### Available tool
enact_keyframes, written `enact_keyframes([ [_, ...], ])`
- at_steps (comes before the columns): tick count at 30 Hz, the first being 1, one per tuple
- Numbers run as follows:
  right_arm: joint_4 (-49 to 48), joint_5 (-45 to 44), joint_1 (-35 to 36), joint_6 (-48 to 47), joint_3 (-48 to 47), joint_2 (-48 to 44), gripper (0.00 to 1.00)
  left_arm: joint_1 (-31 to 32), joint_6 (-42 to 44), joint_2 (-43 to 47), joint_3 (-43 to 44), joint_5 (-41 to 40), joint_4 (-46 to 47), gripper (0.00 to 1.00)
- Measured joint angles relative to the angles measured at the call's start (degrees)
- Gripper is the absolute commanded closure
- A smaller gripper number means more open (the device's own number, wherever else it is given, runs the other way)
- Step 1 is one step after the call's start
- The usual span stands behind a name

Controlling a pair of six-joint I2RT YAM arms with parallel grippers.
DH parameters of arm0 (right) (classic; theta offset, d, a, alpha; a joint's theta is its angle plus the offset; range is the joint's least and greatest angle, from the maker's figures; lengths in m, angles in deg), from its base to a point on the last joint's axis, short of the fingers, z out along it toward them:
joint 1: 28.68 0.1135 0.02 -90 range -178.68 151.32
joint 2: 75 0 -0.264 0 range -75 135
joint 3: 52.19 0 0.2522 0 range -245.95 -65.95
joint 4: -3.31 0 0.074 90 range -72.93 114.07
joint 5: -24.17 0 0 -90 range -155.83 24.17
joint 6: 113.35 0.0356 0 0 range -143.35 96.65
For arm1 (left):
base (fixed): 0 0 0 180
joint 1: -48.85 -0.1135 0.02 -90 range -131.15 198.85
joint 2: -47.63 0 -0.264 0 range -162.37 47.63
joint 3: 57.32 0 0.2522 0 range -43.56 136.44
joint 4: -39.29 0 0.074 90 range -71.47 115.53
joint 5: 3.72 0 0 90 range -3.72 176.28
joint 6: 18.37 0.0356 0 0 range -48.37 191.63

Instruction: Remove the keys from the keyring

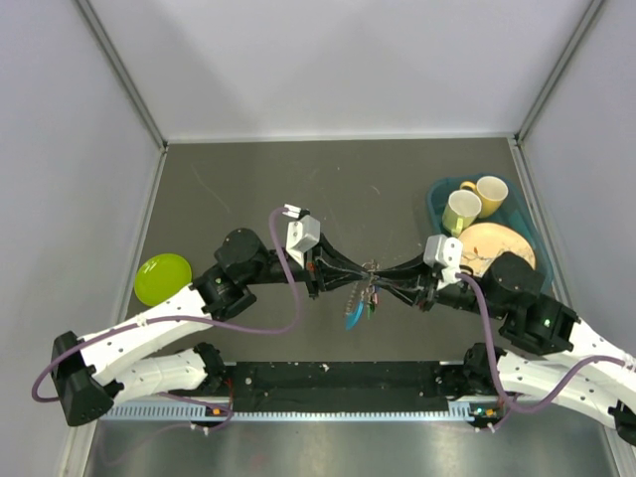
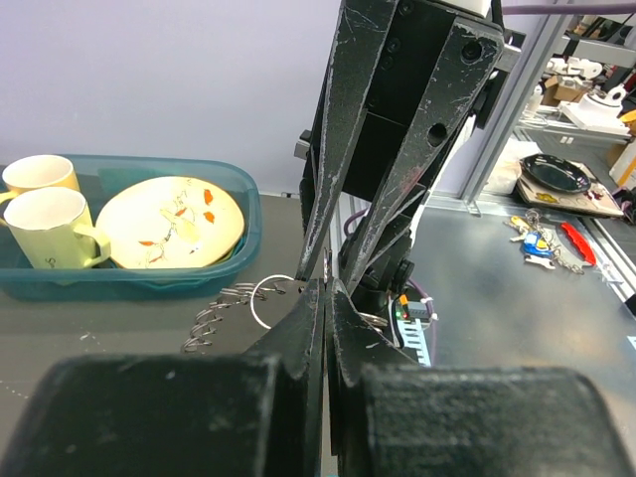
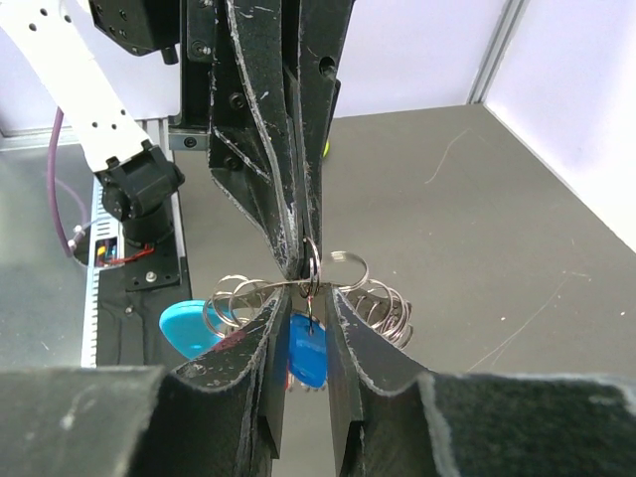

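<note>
Both grippers meet above the middle of the table in the top view. My left gripper (image 1: 365,268) is shut on the keyring (image 1: 371,266); its thin metal ring (image 2: 268,300) shows just left of the closed tips (image 2: 328,286). My right gripper (image 1: 379,270) faces it, its fingertips (image 3: 280,303) closing around the same ring bunch (image 3: 343,266) with a narrow gap. A blue-headed key (image 3: 308,358) hangs in that gap. The other keys (image 1: 370,298) dangle below, small and hard to tell apart. The curved bright-blue tab (image 3: 184,328) and the coiled silvery strap (image 3: 388,303) hang to the sides.
A lime-green round dish (image 1: 162,278) lies at the left. A teal tray (image 1: 435,194) at the back right holds two cream cups (image 1: 461,211) and a patterned plate (image 1: 497,243). Another key bunch (image 2: 542,241) lies on the metal bench beyond the table.
</note>
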Motion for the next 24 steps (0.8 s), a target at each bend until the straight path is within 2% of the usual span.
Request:
enact_keyframes([
  [4,-0.22,0.02,0.00,0.02,0.09,0.28,0.82,-0.07,0.00,0.00,-0.46,0.00,0.59,1.00],
  [5,-0.33,0.02,0.00,0.02,0.15,0.31,0.94,-0.07,0.00,0.00,-0.55,0.00,0.74,1.00],
  [6,-0.63,0.13,0.00,0.02,0.35,0.31,1.00,-0.09,0.00,0.00,-0.63,0.00,0.92,1.00],
  [14,-1.46,0.52,0.00,0.37,0.48,0.11,1.00,-0.37,-0.42,0.09,-1.64,0.26,3.48,0.98],
  [16,-1.64,0.57,0.00,0.17,1.03,-0.35,1.00,-0.35,-0.39,0.09,-1.64,0.42,3.28,0.80],
  [17,-1.38,0.57,0.00,-0.13,1.14,-0.52,1.00,-0.33,-0.26,0.09,-1.64,0.44,2.93,0.66],
  [20,1.05,-0.74,-0.02,-1.46,1.01,-0.48,1.00,-0.22,0.85,0.33,-1.51,0.42,0.39,0.57],
  [24,9.66,-2.40,-0.02,-3.58,-1.20,1.29,1.00,-0.20,4.28,1.22,0.13,-0.22,-6.60,0.50],
])
